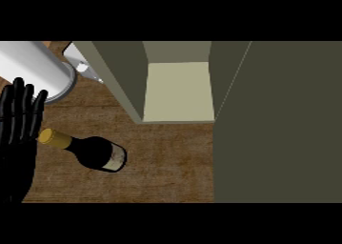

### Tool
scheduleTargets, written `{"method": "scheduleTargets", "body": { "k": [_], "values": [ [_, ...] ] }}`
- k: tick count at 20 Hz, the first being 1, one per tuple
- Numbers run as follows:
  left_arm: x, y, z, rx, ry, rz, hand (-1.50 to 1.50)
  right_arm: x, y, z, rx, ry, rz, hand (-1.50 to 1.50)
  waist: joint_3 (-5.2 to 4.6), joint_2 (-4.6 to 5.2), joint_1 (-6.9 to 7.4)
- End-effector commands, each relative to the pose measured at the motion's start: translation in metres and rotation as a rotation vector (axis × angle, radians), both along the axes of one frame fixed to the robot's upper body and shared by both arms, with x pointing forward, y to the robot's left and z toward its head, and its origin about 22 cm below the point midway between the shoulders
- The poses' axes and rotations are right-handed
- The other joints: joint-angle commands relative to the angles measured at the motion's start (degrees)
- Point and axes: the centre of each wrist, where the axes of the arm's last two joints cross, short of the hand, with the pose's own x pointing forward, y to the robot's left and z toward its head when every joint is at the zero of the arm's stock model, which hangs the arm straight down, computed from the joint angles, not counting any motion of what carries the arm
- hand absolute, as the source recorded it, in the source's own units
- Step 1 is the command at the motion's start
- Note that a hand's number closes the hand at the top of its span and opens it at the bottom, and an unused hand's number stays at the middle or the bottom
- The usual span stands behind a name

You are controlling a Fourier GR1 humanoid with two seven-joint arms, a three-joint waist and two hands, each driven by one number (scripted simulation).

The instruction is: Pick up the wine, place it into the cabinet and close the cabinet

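Observation:
The wine bottle (99,152) is dark with a pale label and a gold cap. It stands on the wooden counter (166,167), left of the middle, its neck pointing toward my left hand. My left hand (15,143) is at the left edge, open, fingers straight and pointing up, its side close beside the cap; I cannot tell whether they touch. The cabinet (179,90) stands open behind the bottle and shows a pale shelf inside. Its dark olive door (286,124) fills the right side of the view. My right hand is out of sight.
A large white cylinder (29,66) sits at the top left, just above my left hand's fingertips, with a small white part (85,69) beside it. The cabinet's left wall (120,81) rises between that cylinder and the shelf.

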Motion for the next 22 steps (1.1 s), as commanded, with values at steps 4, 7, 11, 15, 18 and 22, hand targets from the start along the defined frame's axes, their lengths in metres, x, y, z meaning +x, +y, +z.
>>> {"method": "scheduleTargets", "body": {
  "k": [4, 7, 11, 15, 18, 22],
  "values": [
    [0.003, -0.025, -0.005, -0.072, 0.033, 0.316, -1.5, -0.025, -0.007, -0.008, 0.02, -0.025, 0.018, -1.5, -1.86, -1.08, -0.85],
    [0.002, -0.039, 0.003, -0.373, 0.139, 0.326, -1.5, -0.025, 0.009, -0.007, 0.021, 0.099, 0.206, -1.5, -2.12, -1.1, -0.94],
    [0.005, -0.076, 0.018, -0.459, 0.147, 0.343, -1.5, -0.041, 0.013, 0.006, 0.029, 0.115, 0.26, -1.5, -1.91, -1.14, -0.98],
    [0.018, -0.124, 0.032, -0.469, 0.107, 0.358, -1.5, -0.05, 0.01, 0.024, 0.019, 0.103, 0.252, -1.5, -1.9, -0.98, -0.73],
    [0.015, -0.136, 0.039, -0.484, 0.135, 0.345, -1.5, -0.069, 0.006, 0.036, 0.015, 0.113, 0.235, -1.5, -1.91, -1.07, -0.34],
    [0.029, -0.156, 0.063, -0.49, 0.091, 0.352, -1.5, -0.062, 0.012, 0.048, 0.011, 0.099, 0.229, -1.5, -1.9, -1.04, -0.07]
  ]
}}
